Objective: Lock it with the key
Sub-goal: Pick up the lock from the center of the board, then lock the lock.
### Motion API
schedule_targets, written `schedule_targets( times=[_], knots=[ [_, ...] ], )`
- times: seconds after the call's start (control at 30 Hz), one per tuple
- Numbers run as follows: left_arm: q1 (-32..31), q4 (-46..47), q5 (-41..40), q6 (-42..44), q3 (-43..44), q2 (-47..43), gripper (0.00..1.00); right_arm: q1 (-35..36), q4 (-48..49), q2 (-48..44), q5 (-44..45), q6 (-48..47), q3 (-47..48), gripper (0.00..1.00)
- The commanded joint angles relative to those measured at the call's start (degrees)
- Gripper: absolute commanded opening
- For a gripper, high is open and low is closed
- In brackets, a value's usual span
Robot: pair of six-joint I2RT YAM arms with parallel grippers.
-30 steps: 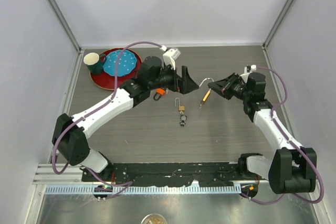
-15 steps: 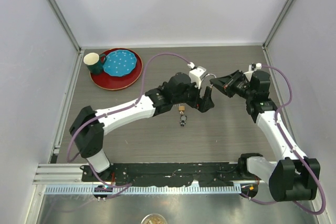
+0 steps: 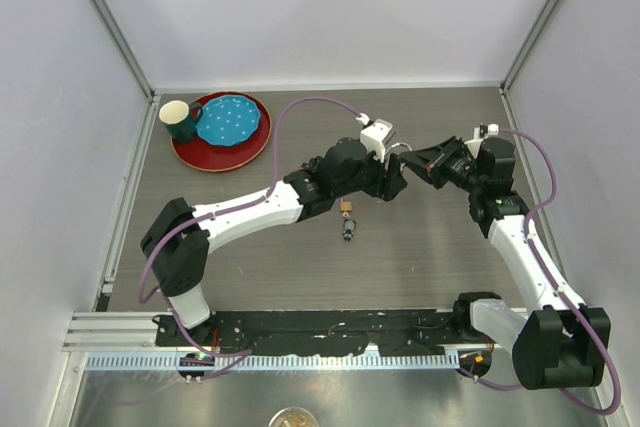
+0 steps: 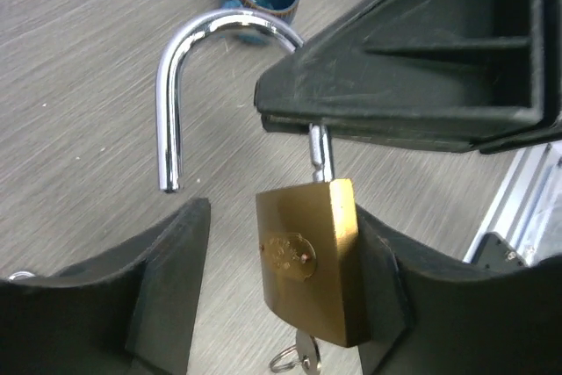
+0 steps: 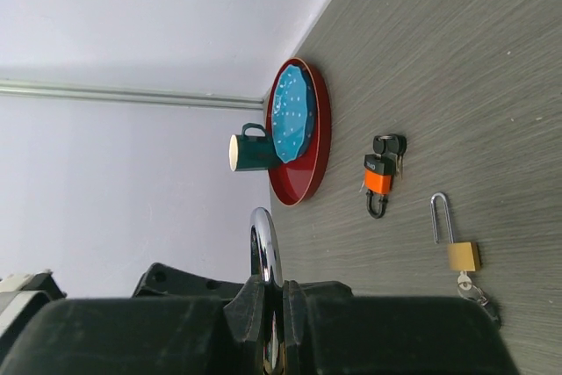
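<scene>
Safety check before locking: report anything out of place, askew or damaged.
Nothing is spilled or damaged. The held padlock hangs with its shackle open, pinched there by the right gripper; the left gripper brackets its brass body, with a gap on one side. That fits the task.

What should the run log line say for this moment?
right gripper: shut on shackle | left gripper: open, flanking padlock body | key: inserted | shackle: open
</scene>
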Motion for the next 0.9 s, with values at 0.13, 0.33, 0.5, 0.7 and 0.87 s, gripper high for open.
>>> schedule_targets(
  times=[0.13, 0.33, 0.5, 0.7, 0.87],
  knots=[
    [-0.22, 4.30, 1.31, 0.52, 0.96, -1.49, 0.11, -0.07, 7.11, -2.75, -1.58, 4.13, -0.58, 0.02],
    [0.22, 2.97, 1.04, 0.44, 0.35, -1.93, 0.00, -0.07, 8.43, -1.61, -1.49, 3.34, -0.40, 0.06],
    [3.55, 0.17, 4.38, -1.32, -0.18, -2.01, 0.00, -0.07, 6.77, -0.29, -1.76, -2.71, -0.76, 0.27],
    [9.52, -5.02, 8.25, -3.87, -1.93, -3.76, 0.00, -0.07, 1.23, 3.31, -1.14, -15.00, 0.03, 0.50],
    [13.66, -11.51, 14.31, -3.26, -1.06, -5.35, 0.00, -0.07, 0.70, 5.77, -4.82, -21.52, 1.61, 0.73]
  ],
)
